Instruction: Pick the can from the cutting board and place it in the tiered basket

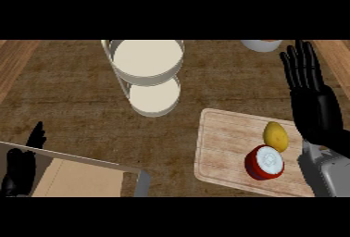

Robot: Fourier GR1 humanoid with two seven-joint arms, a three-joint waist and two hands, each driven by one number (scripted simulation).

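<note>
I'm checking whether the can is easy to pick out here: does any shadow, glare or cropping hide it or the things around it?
Head view: the can shows fully, evenly lit, no glare; the right hand stands clear of it; the left hand is dark against the counter; the tiered basket is cut by the top edge.

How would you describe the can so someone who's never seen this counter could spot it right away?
Find the pale wooden cutting board at the counter's right, beside the right hand. Two things sit on it, close together near its right side. The can is the nearer one: round, red-sided with a white top, unlike the plain yellow lemon just beyond it.
</note>
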